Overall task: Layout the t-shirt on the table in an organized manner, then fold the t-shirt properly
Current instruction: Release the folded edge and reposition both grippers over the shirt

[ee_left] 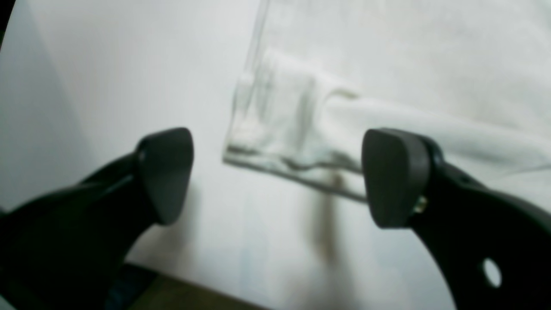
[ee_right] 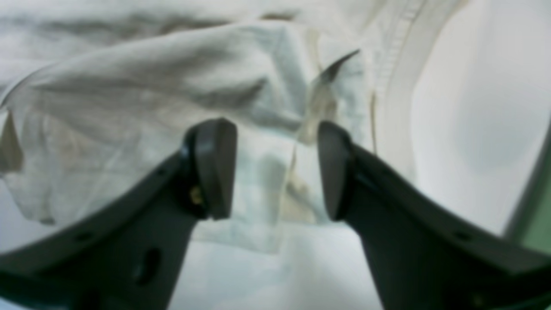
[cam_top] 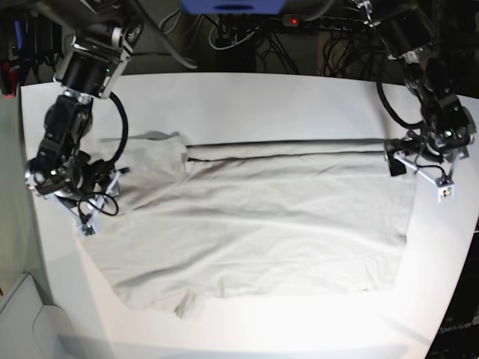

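T-shirt: pale grey-beige, plain, wrinkled; spread flat across the middle of the base view, its upper edge folded over in a straight line, one sleeve seen at upper left, another at lower left. Table: matte white, rectangular, filling most of the frame.

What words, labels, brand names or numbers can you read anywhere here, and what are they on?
None can be read.
t-shirt: plain cloth, no print or readable tag.
table: bare white, no markings.
Both wrist views are blurred, and no lettering shows on either arm.
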